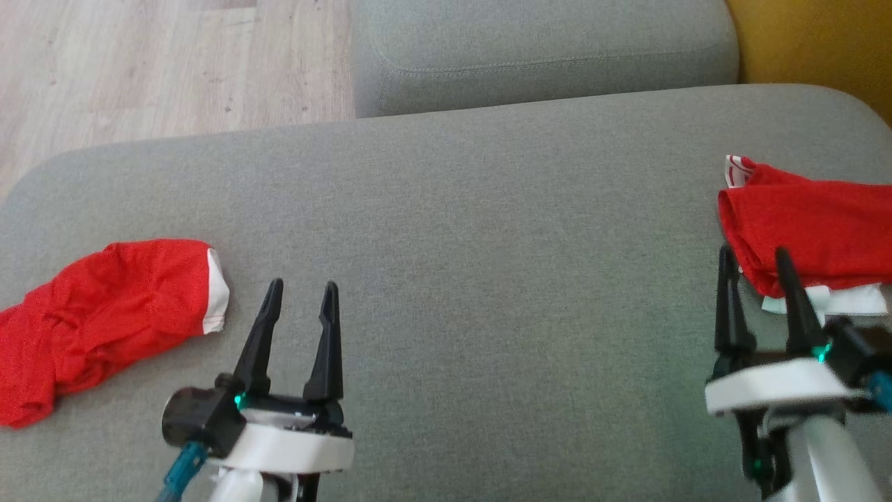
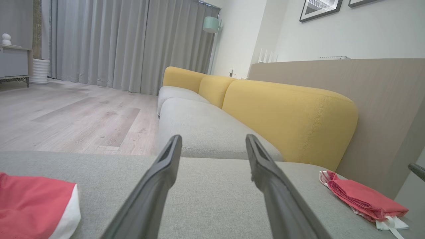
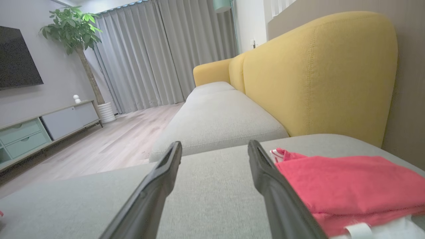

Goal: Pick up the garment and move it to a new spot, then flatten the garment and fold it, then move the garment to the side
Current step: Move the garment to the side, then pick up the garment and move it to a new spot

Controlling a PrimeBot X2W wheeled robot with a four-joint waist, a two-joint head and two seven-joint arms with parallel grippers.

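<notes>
Garments, red with white trim, two pieces, on grey sofa seat (image 1: 488, 209); crumpled red garment (image 1: 111, 307) lies at the seat's left end, white hem turned towards the left gripper (image 1: 303, 286); folded red garment (image 1: 815, 223) lies at the right end, near the yellow backrest (image 3: 315, 76), white fabric showing under its near edge; left gripper over bare cushion just beside the crumpled piece, apart from it, fingers spread and holding nothing; right gripper (image 1: 754, 252) at the folded piece's near left corner, fingers likewise spread and holding nothing, its right finger crossing the garment's edge in the head view, contact not determinable; middle of the seat between the two grippers bare; second grey cushion (image 1: 543, 56) adjoining beyond; pale wood floor (image 1: 139, 63) to the left; grey curtains (image 2: 132, 43) in the background
</notes>
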